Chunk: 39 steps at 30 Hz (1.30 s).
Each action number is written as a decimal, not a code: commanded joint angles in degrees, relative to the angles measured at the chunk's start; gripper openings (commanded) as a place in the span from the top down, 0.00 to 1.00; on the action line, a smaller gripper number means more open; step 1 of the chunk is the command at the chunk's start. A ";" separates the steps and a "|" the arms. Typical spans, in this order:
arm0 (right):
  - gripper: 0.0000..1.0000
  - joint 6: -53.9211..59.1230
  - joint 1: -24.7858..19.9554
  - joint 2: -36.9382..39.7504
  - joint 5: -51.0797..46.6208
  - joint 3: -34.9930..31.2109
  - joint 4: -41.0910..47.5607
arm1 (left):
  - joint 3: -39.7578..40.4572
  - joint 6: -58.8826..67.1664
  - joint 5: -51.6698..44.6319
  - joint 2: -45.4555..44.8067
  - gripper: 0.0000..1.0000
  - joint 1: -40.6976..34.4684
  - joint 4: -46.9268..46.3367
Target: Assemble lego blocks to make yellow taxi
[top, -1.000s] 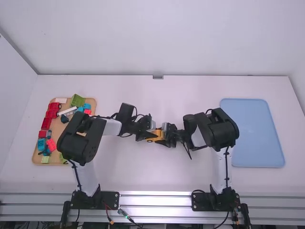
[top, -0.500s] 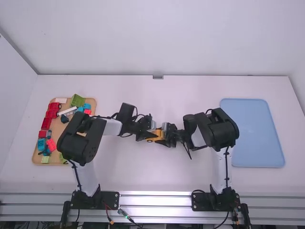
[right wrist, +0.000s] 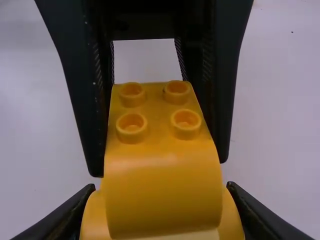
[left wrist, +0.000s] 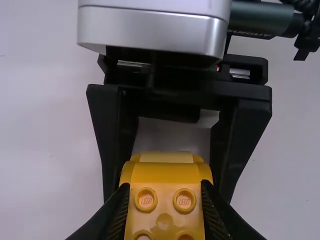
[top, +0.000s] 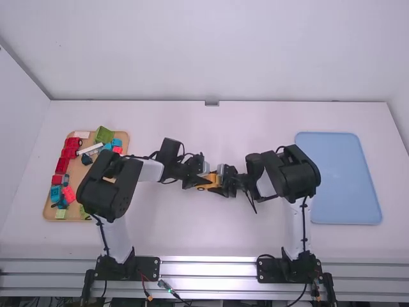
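In the high view my left gripper and my right gripper face each other over the middle of the table, both on the yellow taxi body. The left wrist view has my left gripper closed on the studded end of the yellow taxi body, with the other gripper's fingers farther along its sides. In the right wrist view, the rounded yellow taxi body, four studs on top, lies between the fingertips of my right gripper. Its underside is hidden there.
A wooden tray at the left holds several red, blue, green and white pieces, partly behind the left arm. At the right, a light blue tray lies beyond the right arm.
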State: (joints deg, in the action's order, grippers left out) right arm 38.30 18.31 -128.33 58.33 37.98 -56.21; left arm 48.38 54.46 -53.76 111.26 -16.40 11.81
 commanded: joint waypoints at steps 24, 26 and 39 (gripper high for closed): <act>0.45 -2.10 0.50 -1.01 -2.95 -0.50 1.36 | -1.90 -1.09 7.69 3.04 0.63 -1.60 -0.42; 0.45 -2.10 0.50 -1.01 -2.91 -0.50 1.36 | -1.90 -1.07 7.72 2.60 0.55 -1.62 -0.61; 0.45 -2.12 0.50 -1.01 -2.97 -0.48 1.36 | -1.90 -1.07 7.76 0.02 0.44 -1.55 -0.68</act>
State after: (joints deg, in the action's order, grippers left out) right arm 37.91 18.48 -128.33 57.84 37.98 -56.38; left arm 47.83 53.63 -49.01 111.61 -17.58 11.92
